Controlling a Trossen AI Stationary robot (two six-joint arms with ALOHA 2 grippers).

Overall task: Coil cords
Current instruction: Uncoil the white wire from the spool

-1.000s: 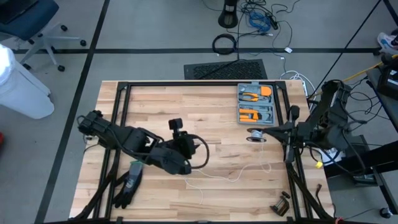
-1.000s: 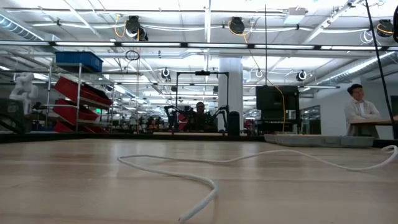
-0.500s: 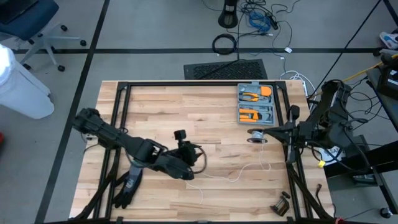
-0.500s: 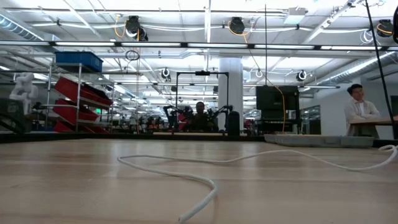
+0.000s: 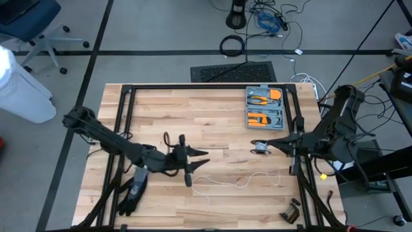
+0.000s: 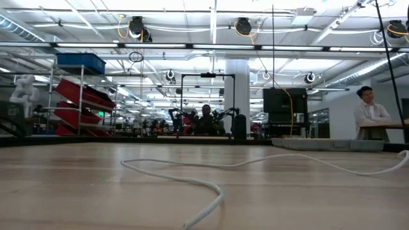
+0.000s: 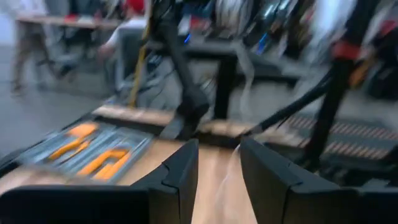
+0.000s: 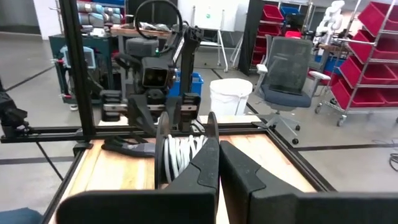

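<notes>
Since the earlier picture, the left arm has been stretched out longer and flatter across the table (image 5: 161, 113), and the left gripper (image 5: 201, 153) has been swung so that it is now aimed toward the right side, just above the loose white cord (image 5: 235, 182). Its fingers (image 7: 180, 171) are held partly apart, and nothing is seen between them. The right gripper (image 5: 273, 143) has been moved a little further in over the table, and its fingers (image 8: 208, 155) are pressed shut on the rim of a cord spool. The small round spool of wound cord (image 5: 260, 146) is seen right at its tip. The loose white cord is laid in a wavy line on the wood between the two grippers, and it is also seen up close in the low view. One grey tool tray (image 5: 246, 106) is set near the far edge, and several orange-handled tools (image 5: 264, 99) are kept in it. One black glove (image 5: 131, 193) is laid near the left arm. One small dark thing (image 5: 291, 211) is left at the near right corner.
</notes>
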